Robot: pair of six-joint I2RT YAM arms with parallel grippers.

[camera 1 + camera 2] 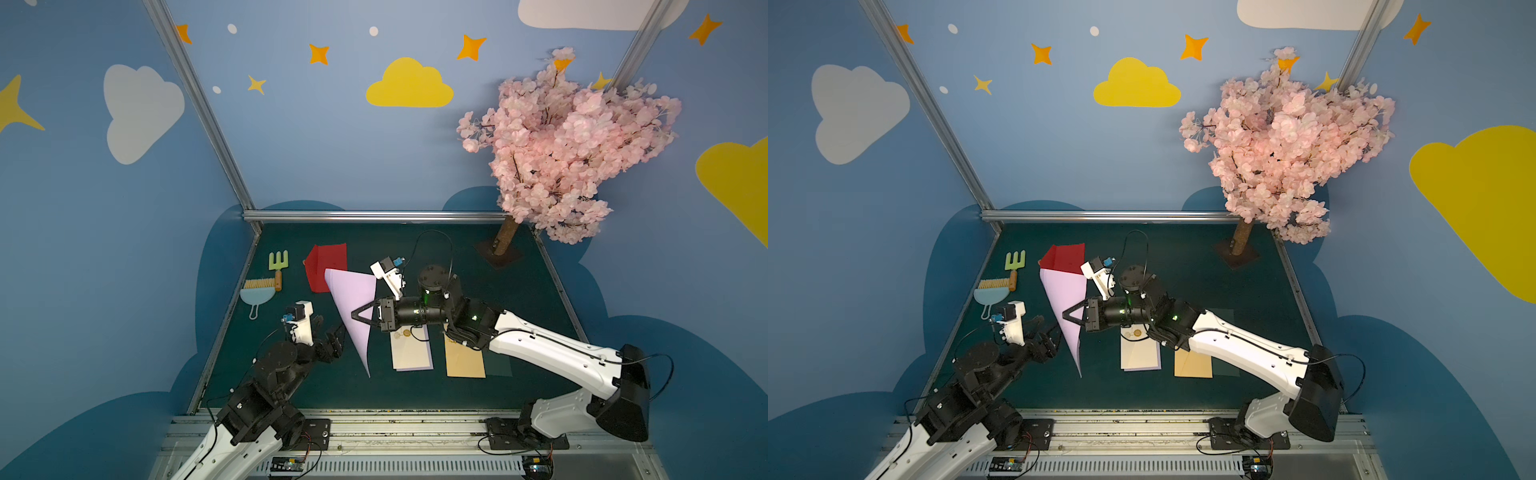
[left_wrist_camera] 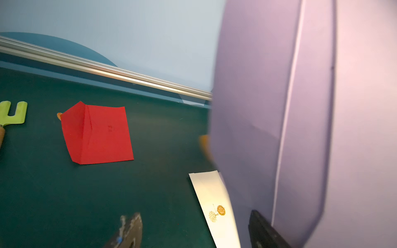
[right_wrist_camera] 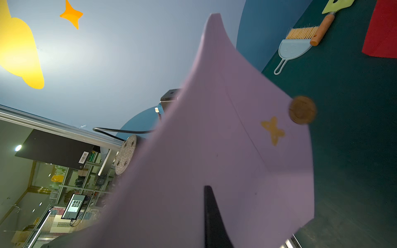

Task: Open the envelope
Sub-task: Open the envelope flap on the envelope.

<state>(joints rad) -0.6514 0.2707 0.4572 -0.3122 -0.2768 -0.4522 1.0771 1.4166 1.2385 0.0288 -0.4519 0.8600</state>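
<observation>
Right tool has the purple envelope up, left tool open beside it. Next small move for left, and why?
Probably ease the left tool onto the envelope's near edge and close. The right tool is shut on it, holding it off the table. The left stands open, one finger by the paper. Opening the flap likely needs a second grip.

Lilac envelope [image 3: 214, 150] bowed in the right claw [image 3: 208, 190], gold seal [image 3: 302, 110] at its edge, dustpan [image 3: 292, 50] on green table [image 3: 354, 154]
</observation>
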